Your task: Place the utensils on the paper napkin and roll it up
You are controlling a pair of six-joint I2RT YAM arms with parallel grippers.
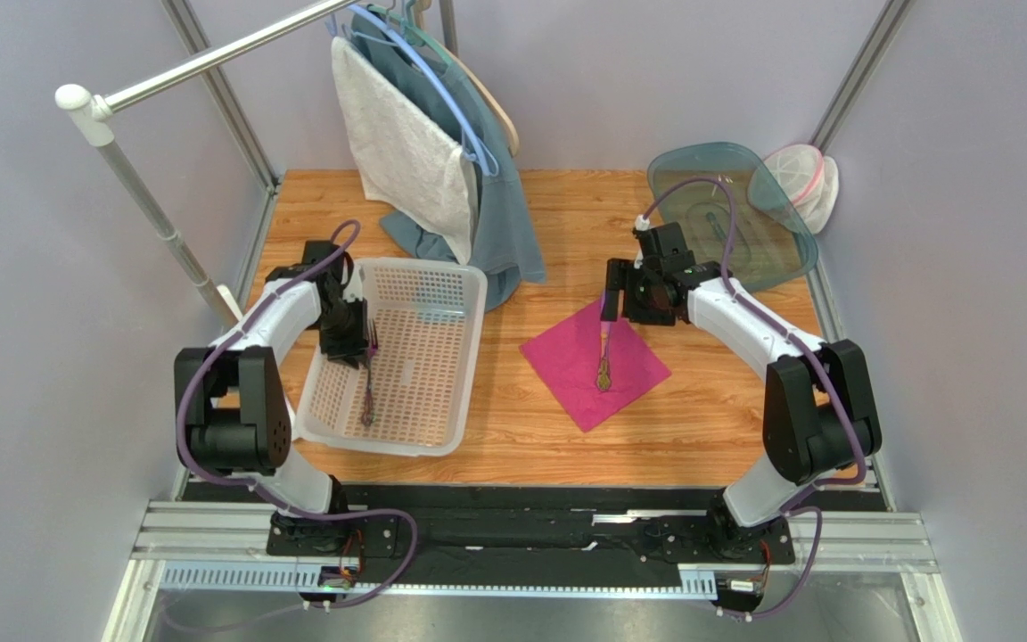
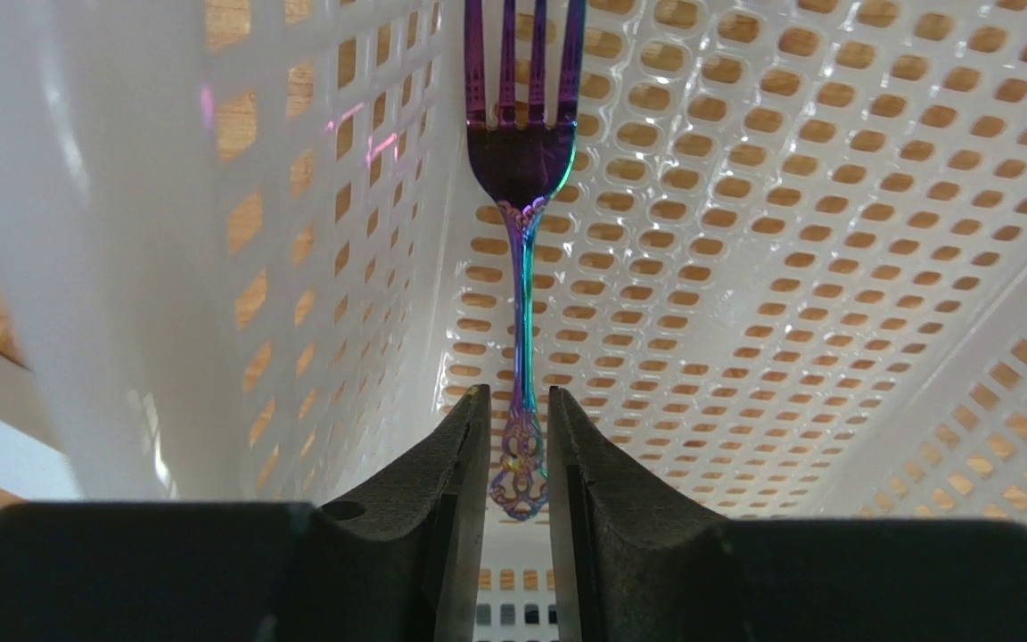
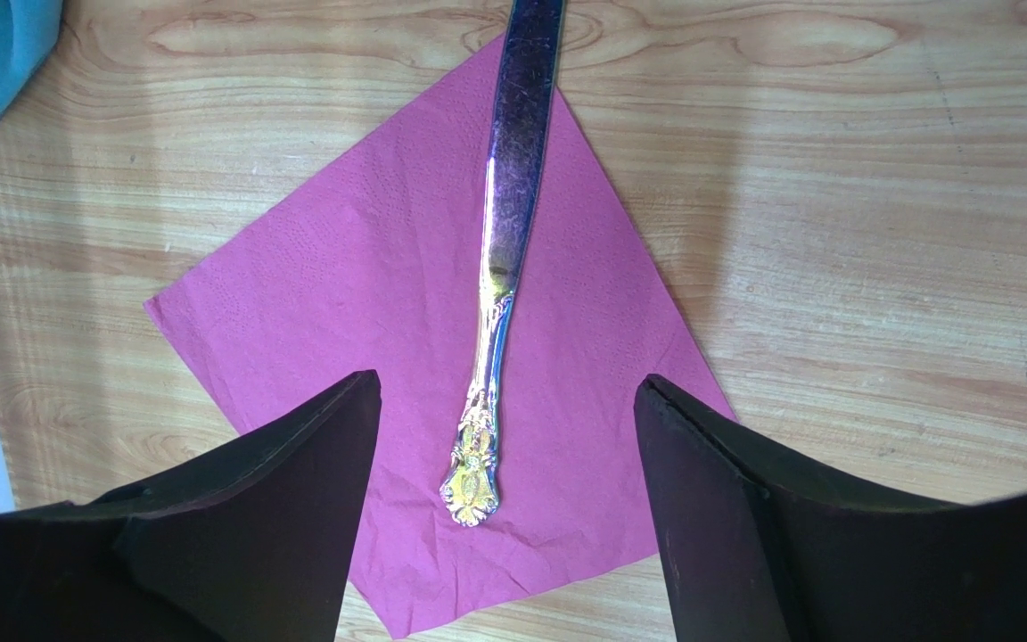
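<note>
Robot lab test cell, not a home. Plain grey panels (image 1: 961,268) box in a small wooden surface (image 1: 573,442). An aluminium rail (image 1: 198,535) along the bottom of the frame carries the left arm (image 1: 231,401) and right arm (image 1: 814,401), with cables (image 1: 385,562) exposed. Staged props: clothes rail (image 1: 198,60) upper left, basket (image 1: 385,442), lids (image 1: 733,201) upper right.

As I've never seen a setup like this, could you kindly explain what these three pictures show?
These are two robot arms bolted to the near edge of a wooden table. The wide picture looks down from above and behind them; the other two come from cameras on each wrist, so the dark shapes at the bottom are that arm's own fingers. The left gripper reaches into a white perforated basket and is closing on the handle end of an iridescent purple fork. The right gripper is open, above a magenta paper napkin on which a table knife lies, its blade running past the napkin's corner. At the back, a grey-white towel and a teal cloth hang.
</note>
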